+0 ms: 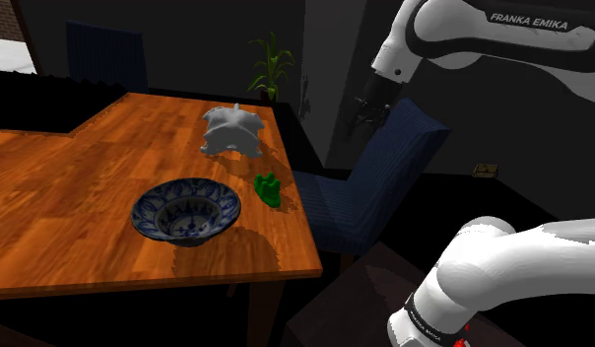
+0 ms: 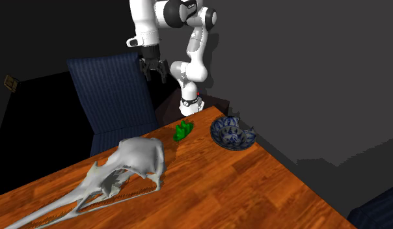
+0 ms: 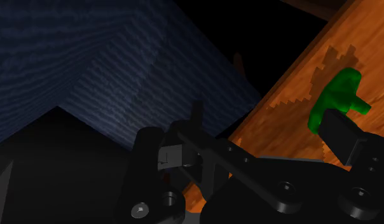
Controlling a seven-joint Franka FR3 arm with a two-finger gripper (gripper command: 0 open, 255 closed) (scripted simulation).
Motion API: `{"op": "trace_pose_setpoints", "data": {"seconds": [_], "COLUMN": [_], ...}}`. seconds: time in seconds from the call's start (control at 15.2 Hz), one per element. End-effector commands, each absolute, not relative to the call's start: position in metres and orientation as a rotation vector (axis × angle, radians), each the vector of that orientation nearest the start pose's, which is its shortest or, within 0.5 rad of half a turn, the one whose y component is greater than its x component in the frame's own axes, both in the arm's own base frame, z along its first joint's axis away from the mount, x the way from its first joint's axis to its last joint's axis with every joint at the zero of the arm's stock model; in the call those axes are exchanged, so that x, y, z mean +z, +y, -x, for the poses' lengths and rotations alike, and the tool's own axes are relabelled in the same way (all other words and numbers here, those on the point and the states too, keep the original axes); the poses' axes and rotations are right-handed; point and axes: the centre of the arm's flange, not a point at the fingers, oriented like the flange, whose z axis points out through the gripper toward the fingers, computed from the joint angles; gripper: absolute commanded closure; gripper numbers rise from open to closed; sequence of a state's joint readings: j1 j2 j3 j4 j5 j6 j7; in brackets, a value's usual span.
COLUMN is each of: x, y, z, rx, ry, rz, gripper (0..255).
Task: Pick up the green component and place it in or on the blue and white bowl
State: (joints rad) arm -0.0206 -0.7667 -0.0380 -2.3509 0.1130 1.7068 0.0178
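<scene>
So, quick rundown. The tool (image 2: 155,74) hangs in the air over the near chair (image 2: 114,97), off the worktop's edge. Its fingers are spread wide with nothing between them. In the wrist view the green part (image 3: 337,95) shows just past the tip of one finger. It's not between the two fingers and not gripped.

The green part lies on the worktop (image 1: 69,197), close to the edge that faces the near chair. In the shoulder view it's at about 3 o'clock from the bowl (image 1: 185,210), near it but not touching. The tool is at about 2 o'clock from the green part, well apart.

Other stuff around:
- A white skull (image 1: 231,130) sits on the worktop at 1 o'clock from the bowl and 11 o'clock from the green part, off the line between those two.
- The near chair's back stands at 3 o'clock from the green part, right under the tool and set off from the worktop's edge.
- A plant (image 1: 271,64) is at 1 o'clock from the skull, back by the wall.

Counts: one green part, one bowl (blue and white pattern, sitting upright), one skull and one plant. There are two blue chairs in the shoulder view: the near one, plus a far chair (image 1: 103,54) at 11 o'clock from the bowl, beyond the worktop.
</scene>
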Motion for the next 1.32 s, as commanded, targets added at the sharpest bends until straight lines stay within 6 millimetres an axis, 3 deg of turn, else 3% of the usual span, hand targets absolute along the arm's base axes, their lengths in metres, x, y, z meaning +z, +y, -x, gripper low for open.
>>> {"op": "trace_pose_setpoints", "data": {"seconds": [0.0, 1.12, 1.25], "x": [0.600, 0.510, 0.499], "y": [-0.012, 0.173, 0.183], "z": [-0.326, -0.457, -0.464], "rx": [-0.187, 0.059, 0.072], "ry": [0.114, 0.178, 0.181], "rz": [2.996, 3.077, 3.081], "gripper": [0, 0, 0]}}
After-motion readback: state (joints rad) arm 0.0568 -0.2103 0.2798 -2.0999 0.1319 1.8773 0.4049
